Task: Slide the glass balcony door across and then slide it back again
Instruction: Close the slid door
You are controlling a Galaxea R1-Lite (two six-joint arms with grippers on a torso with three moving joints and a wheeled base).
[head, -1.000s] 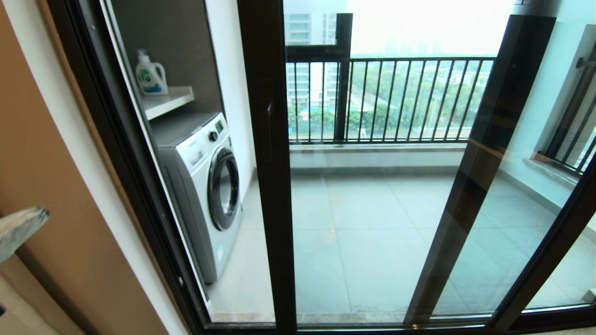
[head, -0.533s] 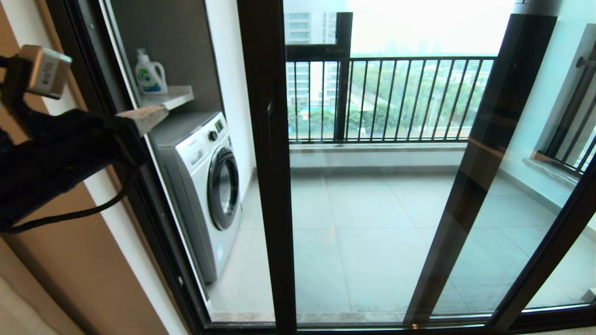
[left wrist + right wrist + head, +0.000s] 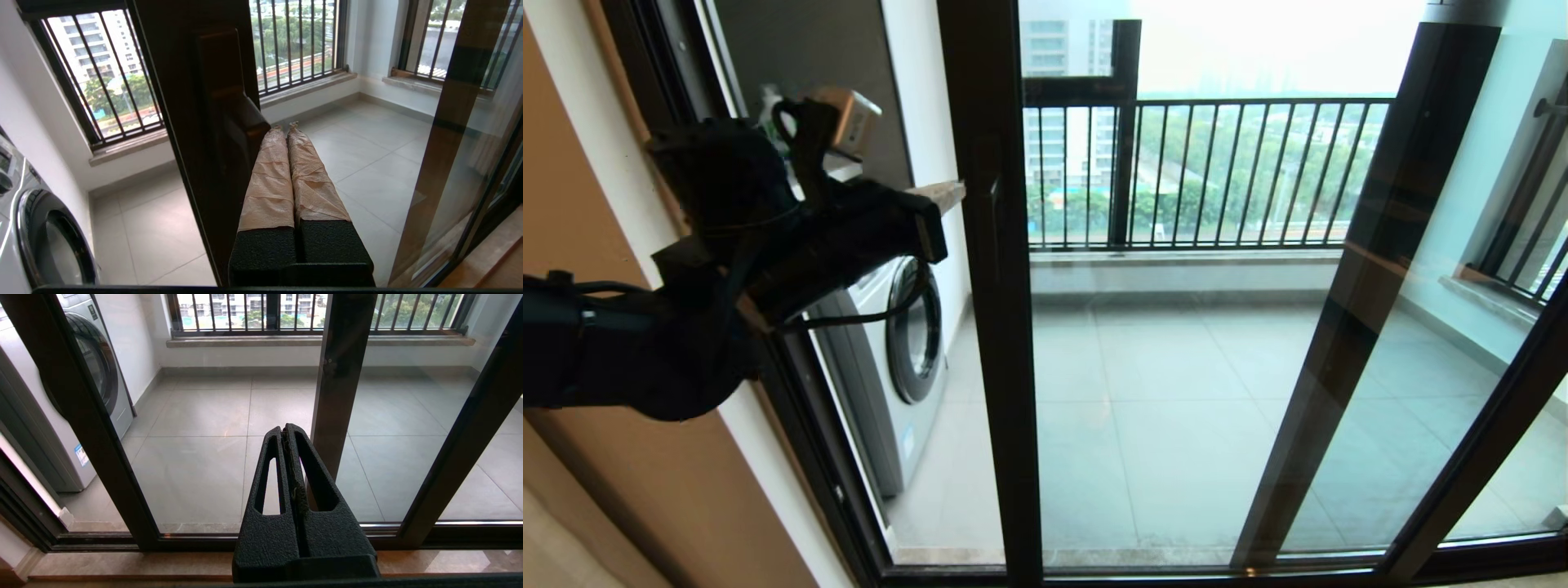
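The glass balcony door stands straight ahead, its dark upright carrying a protruding bar handle. My left gripper is raised to handle height. Its tape-wrapped fingers are shut on nothing. They lie right alongside the handle; I cannot tell if they touch it. My right gripper is out of the head view. It hangs shut and empty, low before the door's bottom rail.
Behind the glass, a white washing machine stands at left, and a black railing closes off the tiled balcony. A second dark-framed panel's upright slants at right. An orange-brown wall is beside my left arm.
My left arm has risen from the lower left and swung rightward across the washing machine, so its fingertips now sit at the door's handle. The door has not moved.
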